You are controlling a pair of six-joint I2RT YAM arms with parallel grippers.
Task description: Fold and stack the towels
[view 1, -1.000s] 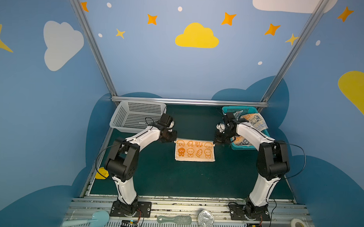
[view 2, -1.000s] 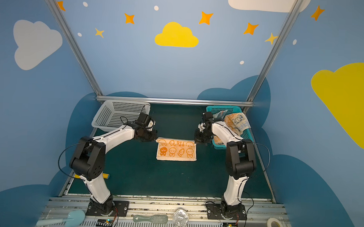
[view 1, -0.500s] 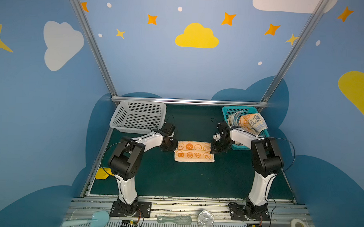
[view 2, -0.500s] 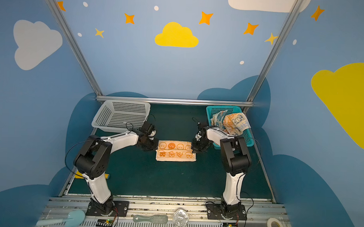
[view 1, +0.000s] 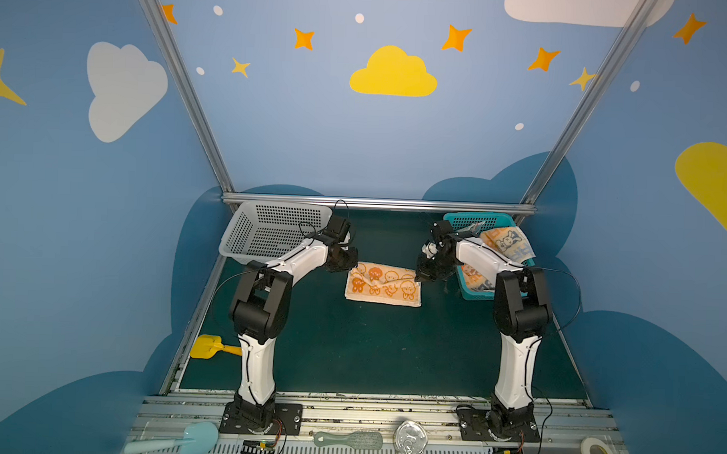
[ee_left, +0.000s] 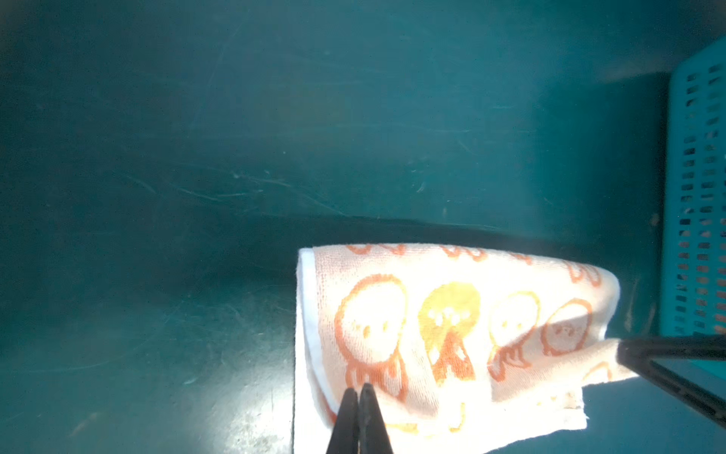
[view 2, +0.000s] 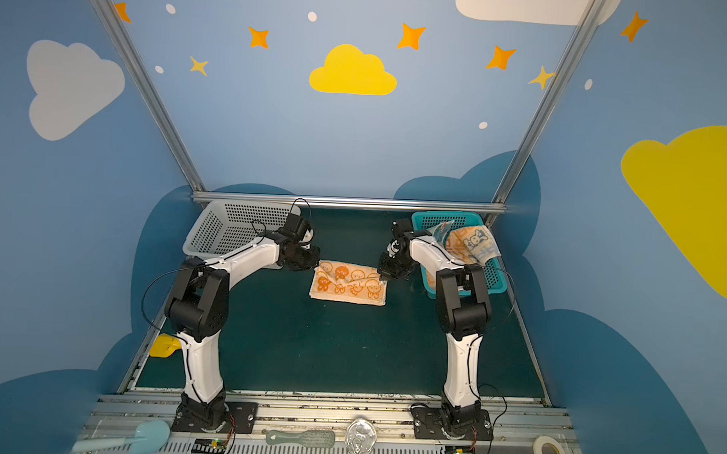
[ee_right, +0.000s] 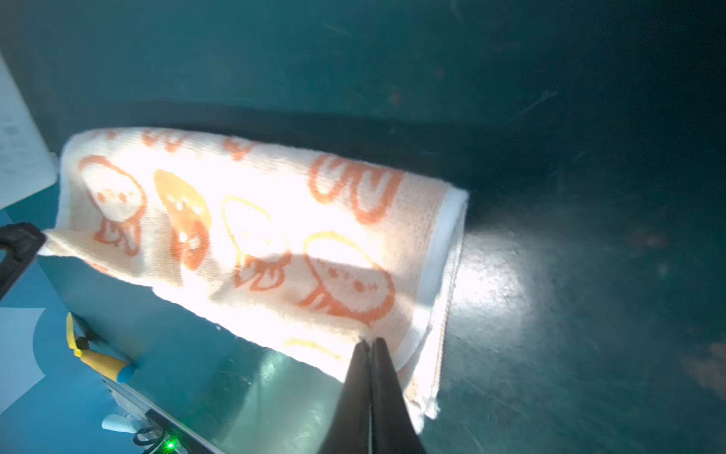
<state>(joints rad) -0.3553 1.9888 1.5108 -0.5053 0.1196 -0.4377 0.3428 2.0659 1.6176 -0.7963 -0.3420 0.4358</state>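
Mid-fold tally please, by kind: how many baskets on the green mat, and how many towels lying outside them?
Baskets: 2, the white basket and the teal basket.
Towels outside baskets: 1, the orange bunny towel, pinched by left gripper and right gripper.
Total: 3.

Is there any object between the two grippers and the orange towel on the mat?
Nothing visible does: the left gripper and the right gripper are each shut on the lifted edge of the orange towel.
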